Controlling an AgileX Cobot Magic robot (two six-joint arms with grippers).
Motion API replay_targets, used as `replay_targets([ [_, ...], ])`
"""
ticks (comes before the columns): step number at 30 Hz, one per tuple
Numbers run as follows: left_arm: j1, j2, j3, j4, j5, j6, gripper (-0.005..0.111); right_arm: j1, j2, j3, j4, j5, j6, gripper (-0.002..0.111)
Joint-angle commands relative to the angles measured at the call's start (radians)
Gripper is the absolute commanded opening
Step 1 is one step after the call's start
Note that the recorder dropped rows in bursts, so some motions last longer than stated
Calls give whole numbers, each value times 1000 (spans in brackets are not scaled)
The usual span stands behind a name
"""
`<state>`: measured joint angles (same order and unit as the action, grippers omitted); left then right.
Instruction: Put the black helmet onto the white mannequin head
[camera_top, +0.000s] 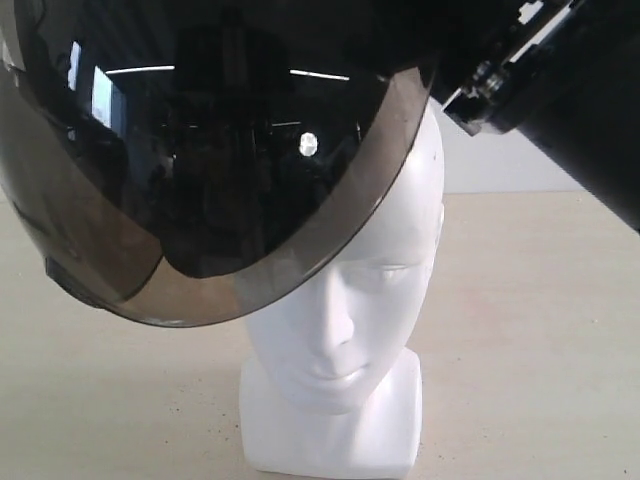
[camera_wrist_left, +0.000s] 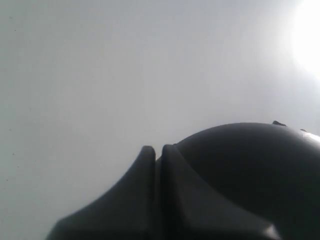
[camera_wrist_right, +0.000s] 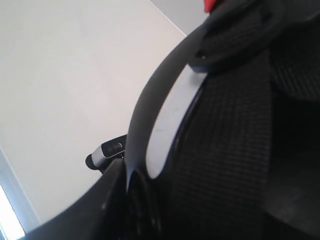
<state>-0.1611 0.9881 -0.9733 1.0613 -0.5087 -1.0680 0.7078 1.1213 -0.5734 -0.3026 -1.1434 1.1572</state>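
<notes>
**A:** Closest to us, the matte black open-face helmet (camera_top: 230, 130) hangs tilted over the crown of the smooth white bald mannequin head (camera_top: 345, 300). Its smoky curved visor (camera_top: 330, 250) covers one side of the brow.

**B:** And the grip?

**A:** The left gripper (camera_wrist_left: 157, 200) sits against the shell, jaws nearly together. Clamped or not, I cannot tell. The right gripper is hidden behind the helmet, so I cannot tell that one either.

**B:** Beyond the head?

**A:** It stands on a speckled beige tabletop (camera_top: 530, 330), with a plain pale wall (camera_top: 500, 165) behind.
</notes>
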Motion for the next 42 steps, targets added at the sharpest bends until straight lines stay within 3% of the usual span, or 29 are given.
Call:
replay_targets([
  [1,-5,25,-7,34,-23,-40,4,-10,-31,-5,96,-45,-111,0],
  [7,-5,33,-9,34,-18,-22,4,-10,-29,-5,139,79,-131,0],
  [19,-5,56,-81,36,-17,-27,4,-10,-29,-5,137,119,-142,0],
  [28,-5,143,-124,80,-96,-69,4,-10,-29,-5,146,192,-173,0],
  [42,-5,256,-148,183,-194,-136,4,-10,-31,98,234,103,-228,0],
])
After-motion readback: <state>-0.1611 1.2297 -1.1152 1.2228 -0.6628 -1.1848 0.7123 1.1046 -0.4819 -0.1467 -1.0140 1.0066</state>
